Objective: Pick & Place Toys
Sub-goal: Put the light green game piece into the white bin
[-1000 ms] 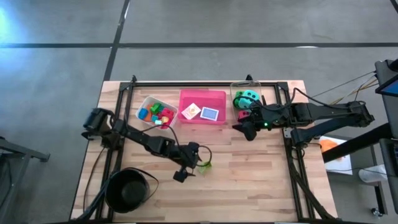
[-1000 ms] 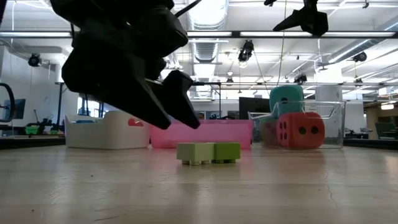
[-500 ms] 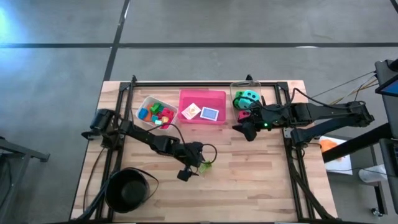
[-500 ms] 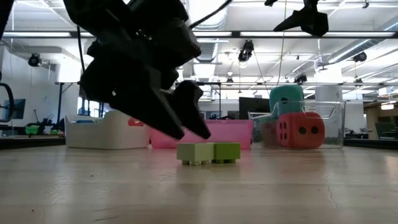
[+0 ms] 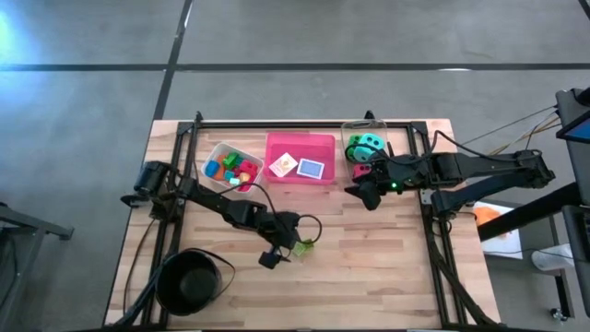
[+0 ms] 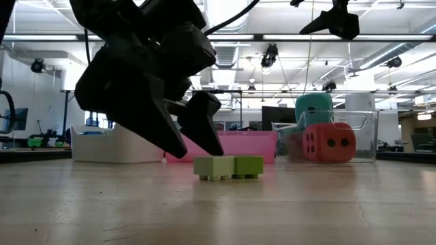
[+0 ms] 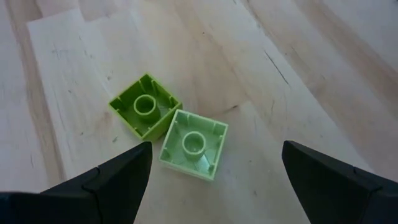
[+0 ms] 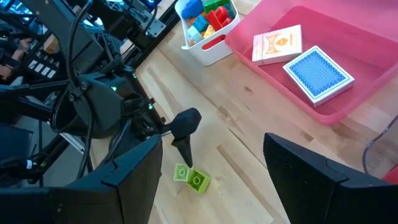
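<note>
Blocks — 2 green, touching — under spread-fingered left gripper; right gripper fingers apart, empty.

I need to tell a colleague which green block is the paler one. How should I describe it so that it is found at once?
Start from the pink tray at the back of the wooden table and come toward the front, to the left claw, which hangs open over two small green blocks lying upside down and touching. The paler green block is mint; its neighbour, the darker green block, is lime.
</note>
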You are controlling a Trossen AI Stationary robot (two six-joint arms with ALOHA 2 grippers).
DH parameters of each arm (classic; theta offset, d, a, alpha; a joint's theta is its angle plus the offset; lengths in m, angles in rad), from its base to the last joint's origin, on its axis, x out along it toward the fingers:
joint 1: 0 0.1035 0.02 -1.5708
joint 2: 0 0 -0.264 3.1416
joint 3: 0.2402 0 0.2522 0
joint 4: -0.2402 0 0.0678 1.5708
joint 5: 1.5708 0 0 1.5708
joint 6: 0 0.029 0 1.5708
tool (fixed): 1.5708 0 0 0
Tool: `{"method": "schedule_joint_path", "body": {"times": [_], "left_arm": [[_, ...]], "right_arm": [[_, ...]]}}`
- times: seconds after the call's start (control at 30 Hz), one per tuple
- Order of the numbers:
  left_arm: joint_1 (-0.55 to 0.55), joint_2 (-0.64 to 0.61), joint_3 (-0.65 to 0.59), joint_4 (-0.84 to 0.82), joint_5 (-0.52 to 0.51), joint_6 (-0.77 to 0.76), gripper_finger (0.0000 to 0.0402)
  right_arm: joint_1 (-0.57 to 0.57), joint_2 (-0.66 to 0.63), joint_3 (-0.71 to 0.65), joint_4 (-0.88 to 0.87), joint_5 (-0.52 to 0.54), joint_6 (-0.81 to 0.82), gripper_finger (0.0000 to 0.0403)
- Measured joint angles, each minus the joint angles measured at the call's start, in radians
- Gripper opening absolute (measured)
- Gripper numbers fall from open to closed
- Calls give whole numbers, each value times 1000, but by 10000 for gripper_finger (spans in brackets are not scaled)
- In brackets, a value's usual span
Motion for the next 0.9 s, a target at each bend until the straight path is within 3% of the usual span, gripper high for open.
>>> {"method": "schedule_joint_path", "body": {"times": [0.47, 0.9], "left_arm": [[-1, 0, 0, 5, 0, 26, 357], [-1, 55, 13, 51, 0, 9, 278]], "right_arm": [[0, 0, 0, 0, -2, 4, 271], [0, 0, 0, 1, -3, 28, 271]]}}
